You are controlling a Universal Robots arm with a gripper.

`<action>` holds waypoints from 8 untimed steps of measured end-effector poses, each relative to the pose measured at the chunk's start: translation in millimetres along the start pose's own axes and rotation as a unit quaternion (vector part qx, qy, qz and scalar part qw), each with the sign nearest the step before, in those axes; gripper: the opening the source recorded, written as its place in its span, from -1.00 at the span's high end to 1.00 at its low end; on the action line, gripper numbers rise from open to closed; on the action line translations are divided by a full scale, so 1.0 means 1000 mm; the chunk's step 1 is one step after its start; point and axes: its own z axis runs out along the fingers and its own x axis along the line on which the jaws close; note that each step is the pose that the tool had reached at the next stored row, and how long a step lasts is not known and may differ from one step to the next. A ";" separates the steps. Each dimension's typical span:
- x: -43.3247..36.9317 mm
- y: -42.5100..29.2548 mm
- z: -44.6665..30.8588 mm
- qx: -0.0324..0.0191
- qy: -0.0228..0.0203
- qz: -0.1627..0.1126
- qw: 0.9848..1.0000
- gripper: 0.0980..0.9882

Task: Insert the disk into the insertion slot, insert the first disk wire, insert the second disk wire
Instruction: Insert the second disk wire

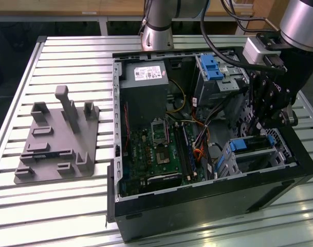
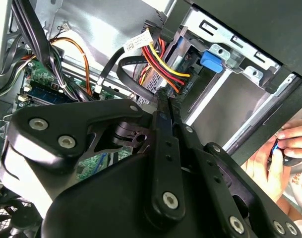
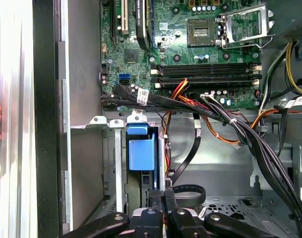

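Reaching down into the open computer case (image 1: 207, 206), the gripper (image 1: 267, 126) hangs over the drive bay at the exterior view's right, close to the case's near wall. In both wrist views its black fingers (image 2: 163, 106) stand pressed together into one narrow blade with no visible gap, and their tips sit at the end of a flat black cable (image 2: 128, 69) just beside the bundle of red, yellow and black power wires (image 2: 163, 62). Whether a connector is pinched between them cannot be told, since the tips hide that spot.

The disk (image 3: 141, 153) sits in the insertion slot (image 1: 259, 157), its blue carrier bracket showing between the grey metal walls of the bay in the first wrist view, so the first step appears done. The narrow finger stance probably suits the tight space between bay wall and cable loops.

Farther back in the case the motherboard (image 3: 190, 54) lies bare, and a second silver cage with a ribbed blue tab (image 1: 212, 67) stands toward the far side. A grey fixture plate (image 1: 58, 139) rests on the slatted table (image 1: 69, 51) at the exterior view's left. A person's hand (image 2: 284, 148) holds something small outside the case wall, well clear of the arm.
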 end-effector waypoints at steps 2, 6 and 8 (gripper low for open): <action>0.0006 0.0000 0.0001 0.000 0.000 0.000 1.000 0.90; 0.0044 0.0000 0.0004 0.000 0.000 0.000 1.000 0.90; 0.0059 -0.0001 0.0005 0.000 0.000 0.001 1.000 0.90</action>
